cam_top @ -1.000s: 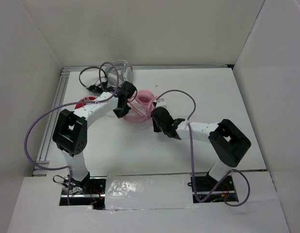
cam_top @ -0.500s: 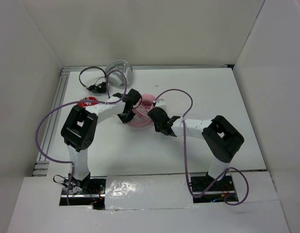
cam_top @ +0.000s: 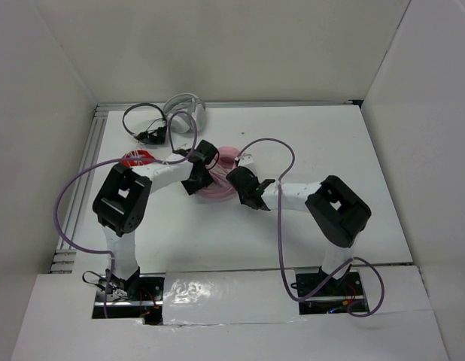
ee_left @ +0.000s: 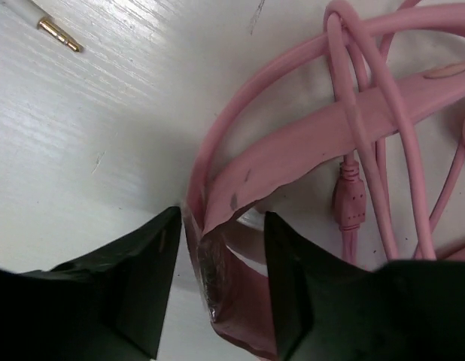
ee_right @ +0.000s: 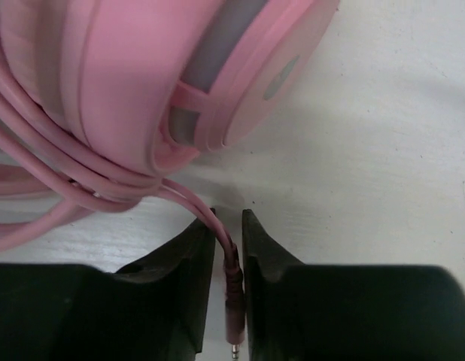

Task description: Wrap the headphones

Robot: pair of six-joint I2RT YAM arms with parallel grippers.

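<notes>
The pink headphones [cam_top: 226,159] lie on the white table between my two grippers, with their thin pink cable [ee_left: 372,162] looped over the headband [ee_left: 323,135]. My left gripper [cam_top: 196,179] is open. Its jaws [ee_left: 221,252] straddle the headband's end, with a gap on the right side. My right gripper [cam_top: 242,188] sits just right of an earcup [ee_right: 135,68]. Its jaws [ee_right: 229,226] stand a little apart, and the cable's plug [ee_right: 232,304] lies loose between them.
White and grey headphones [cam_top: 186,105] and thin black headphones [cam_top: 144,124] lie at the table's back left. A red object [cam_top: 135,158] lies by the left arm. A gold jack tip [ee_left: 58,34] rests on the table. A metal rail [cam_top: 80,188] runs along the left edge.
My left jaws have opened off the headband. My right jaws have loosened around the cable's plug. Both grippers have drawn in closer to the headphones, which now lie lower and flatter.
</notes>
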